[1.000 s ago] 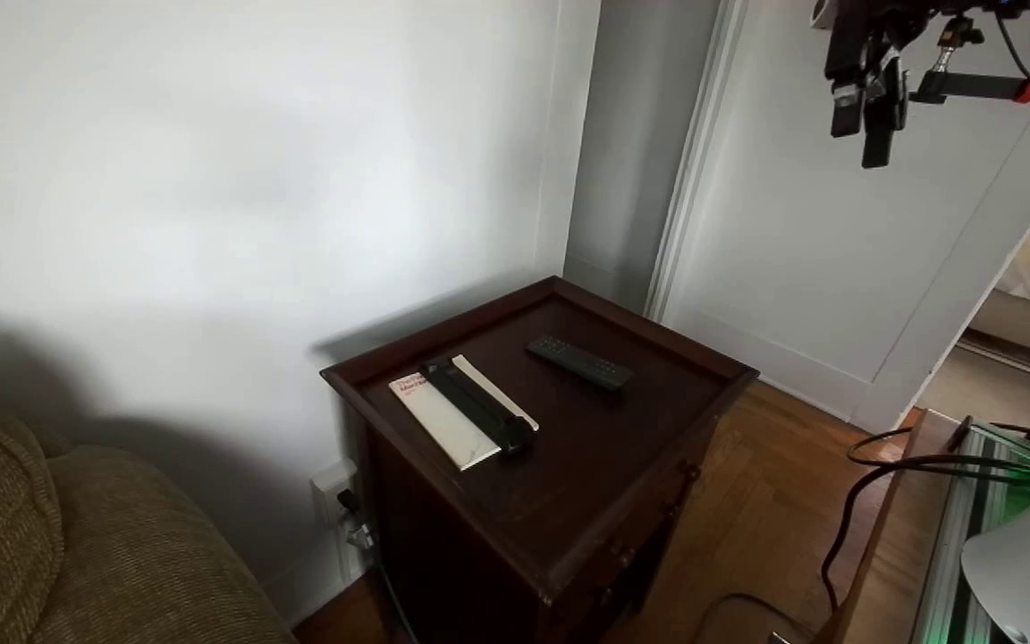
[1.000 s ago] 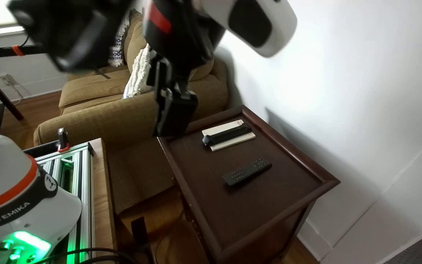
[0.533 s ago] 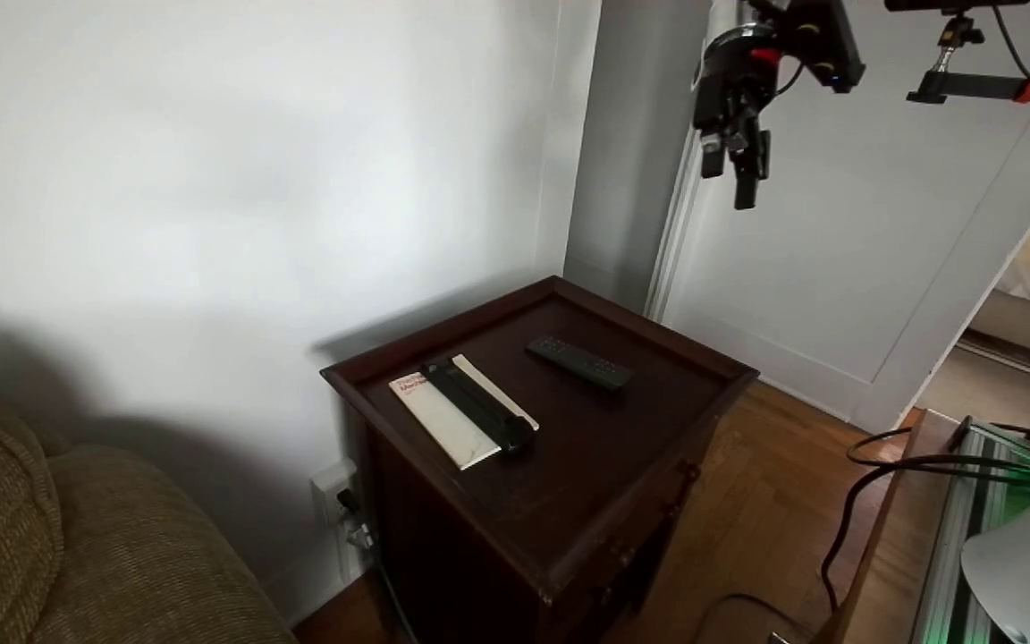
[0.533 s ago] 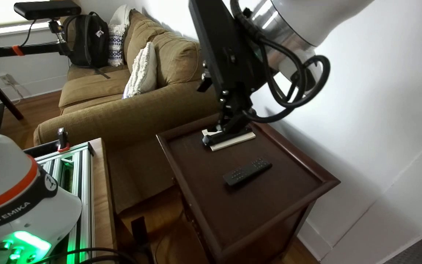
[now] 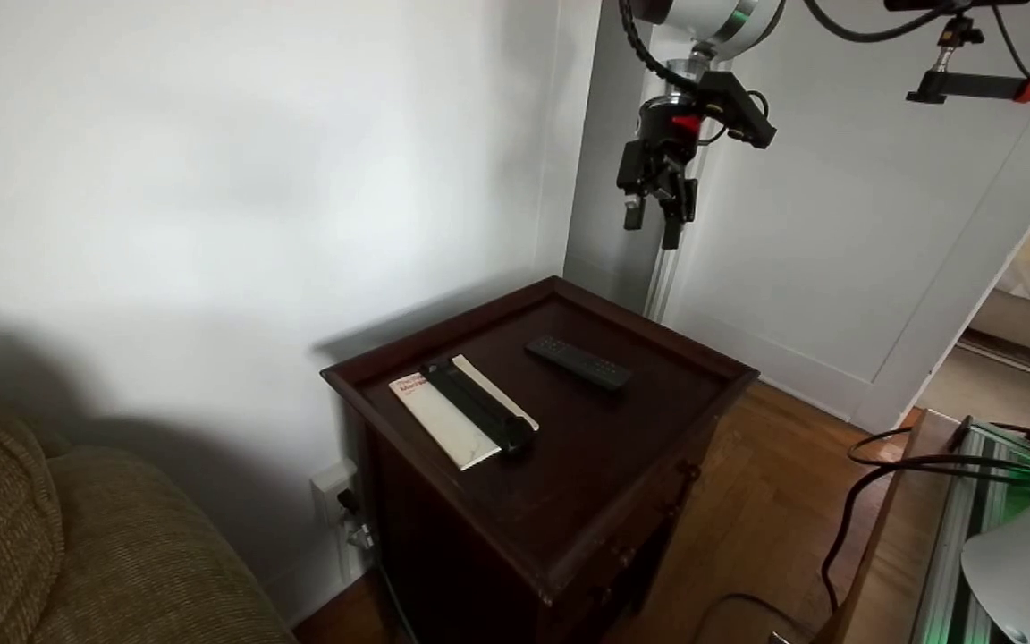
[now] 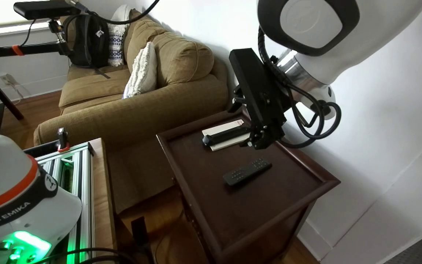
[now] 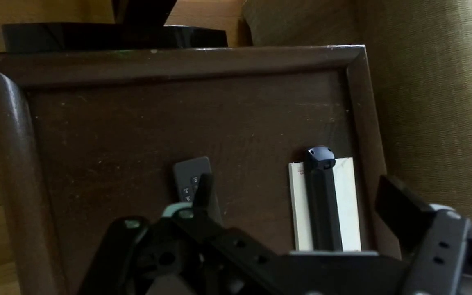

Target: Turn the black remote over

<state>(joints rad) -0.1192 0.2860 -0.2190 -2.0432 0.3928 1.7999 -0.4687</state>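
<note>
Above a dark reddish-brown wooden surface (image 5: 586,456) with a raised rim, my black two-fingered end effector (image 5: 652,233) hangs with its jaws apart in an exterior view; below it, the slim black oblong remote (image 5: 578,362) lies flat on the surface, keys upward, apart from a cream book with red lettering (image 5: 434,416) that carries a long black bar (image 5: 479,404). In an exterior view, my white robot arm (image 6: 368,33) leans over the surface beside a brown fabric sofa (image 6: 130,106), the remote in full sight near the surface's middle. In the wrist view, my end effector's fingers (image 7: 404,213) stand wide apart, one blurring across part of the remote.
</note>
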